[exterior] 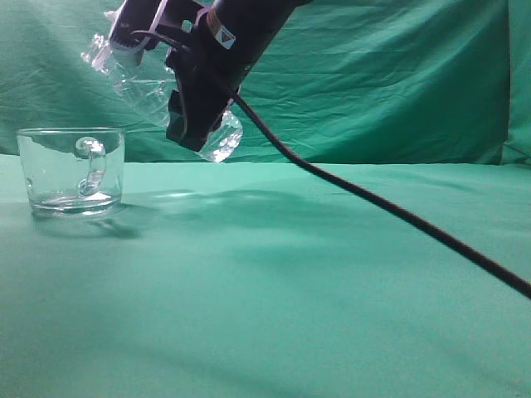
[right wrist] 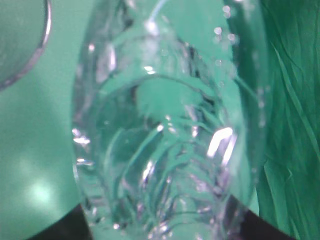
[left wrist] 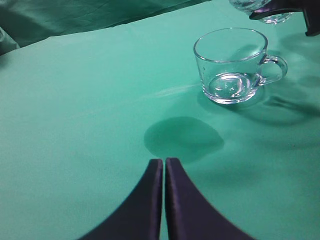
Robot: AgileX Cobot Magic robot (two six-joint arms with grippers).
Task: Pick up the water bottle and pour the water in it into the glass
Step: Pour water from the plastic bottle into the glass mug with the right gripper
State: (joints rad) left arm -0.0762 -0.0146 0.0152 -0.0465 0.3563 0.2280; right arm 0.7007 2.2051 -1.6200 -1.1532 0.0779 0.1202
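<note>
The water bottle (exterior: 141, 83) is clear plastic and hangs tilted in the air, with its neck up at the left above the glass and its base lower at the right. My right gripper (exterior: 189, 112) is shut on its body. In the right wrist view the water bottle (right wrist: 165, 140) fills the frame between the dark fingers of the right gripper (right wrist: 165, 227). The glass (exterior: 70, 170) stands upright on the cloth at the left, and shows too in the left wrist view (left wrist: 231, 65). I cannot tell how much water is in either. My left gripper (left wrist: 164, 161) is shut and empty, short of the glass.
A green cloth (exterior: 332, 274) covers the table, and a green backdrop (exterior: 373, 83) hangs behind it. A black cable (exterior: 390, 211) slants from the right arm down to the right edge. The bottle's base (left wrist: 260, 10) shows beyond the glass in the left wrist view.
</note>
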